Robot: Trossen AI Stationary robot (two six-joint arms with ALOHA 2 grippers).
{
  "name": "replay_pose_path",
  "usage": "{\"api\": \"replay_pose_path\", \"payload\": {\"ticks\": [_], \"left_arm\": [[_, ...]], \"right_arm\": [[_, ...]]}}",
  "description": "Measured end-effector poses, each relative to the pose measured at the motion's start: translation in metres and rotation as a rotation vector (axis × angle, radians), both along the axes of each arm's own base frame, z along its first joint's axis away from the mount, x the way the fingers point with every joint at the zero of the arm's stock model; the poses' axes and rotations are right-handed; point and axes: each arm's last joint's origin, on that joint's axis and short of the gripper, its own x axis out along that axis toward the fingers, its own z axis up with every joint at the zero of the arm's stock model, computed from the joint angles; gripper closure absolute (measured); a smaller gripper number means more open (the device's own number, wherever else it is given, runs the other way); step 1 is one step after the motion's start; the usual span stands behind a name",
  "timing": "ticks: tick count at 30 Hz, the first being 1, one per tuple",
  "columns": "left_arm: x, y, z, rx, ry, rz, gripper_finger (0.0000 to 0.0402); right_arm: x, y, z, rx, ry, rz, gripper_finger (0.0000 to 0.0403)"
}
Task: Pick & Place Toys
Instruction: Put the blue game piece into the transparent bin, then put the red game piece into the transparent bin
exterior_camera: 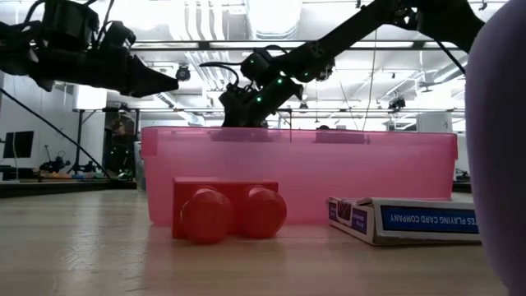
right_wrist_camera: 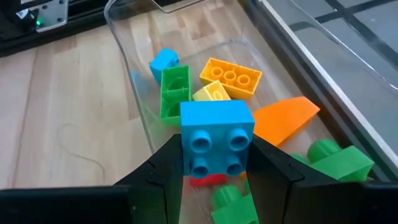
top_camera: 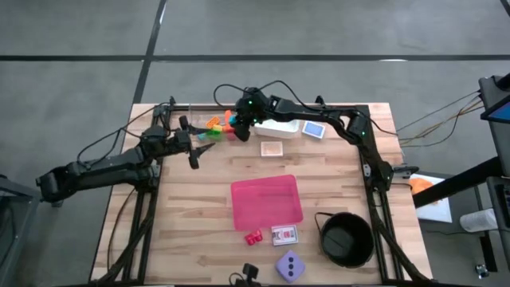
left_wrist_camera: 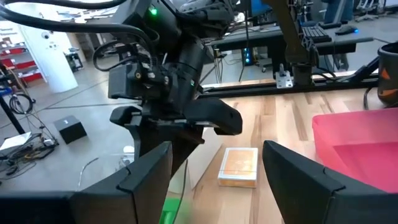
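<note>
Gripping a blue brick [right_wrist_camera: 216, 138], the right hand [right_wrist_camera: 214, 163] hovers.

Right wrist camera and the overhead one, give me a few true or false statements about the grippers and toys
1. The right gripper holds a blue brick. True.
2. The left gripper holds a green brick. False: it is open and holds nothing.
3. The lilac die lies inside the black bowl. False: it sits on the table beside the bowl.
4. A red brick lies on the table next to the pink container. True.
</note>
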Motion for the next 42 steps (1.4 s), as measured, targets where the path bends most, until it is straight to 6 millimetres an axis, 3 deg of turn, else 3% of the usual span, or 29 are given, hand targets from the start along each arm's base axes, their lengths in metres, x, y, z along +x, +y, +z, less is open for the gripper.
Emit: {"api": "replay_pose_path", "payload": {"ticks": [2, 8, 11, 18, 28, 42], "left_arm": [[0.000, 0.000, 0.000, 0.000, 0.000, 0.000, 0.0146], [0.000, 0.000, 0.000, 0.000, 0.001, 0.000, 0.0146], [0.000, 0.000, 0.000, 0.001, 0.001, 0.000, 0.0146], [0.000, 0.000, 0.000, 0.000, 0.000, 0.000, 0.0146], [0.000, 0.000, 0.000, 0.002, 0.002, 0.000, 0.0146], [0.000, 0.000, 0.000, 0.001, 0.003, -0.001, 0.0146]], "right_arm": [[0.000, 0.000, 0.000, 0.002, 0.002, -0.002, 0.0248], [0.000, 0.000, 0.001, 0.005, 0.003, -0.012, 0.0116], [-0.001, 0.000, 0.000, 0.000, 0.006, -0.021, 0.0085], [-0.003, 0.001, -0.002, 0.021, 0.046, -0.024, 0.0075], [0.001, 0.004, 0.019, -0.018, 0.065, 0.021, 0.0074], [0.001, 0.033, 0.012, -0.162, 0.290, 0.043, 0.0073]]}}
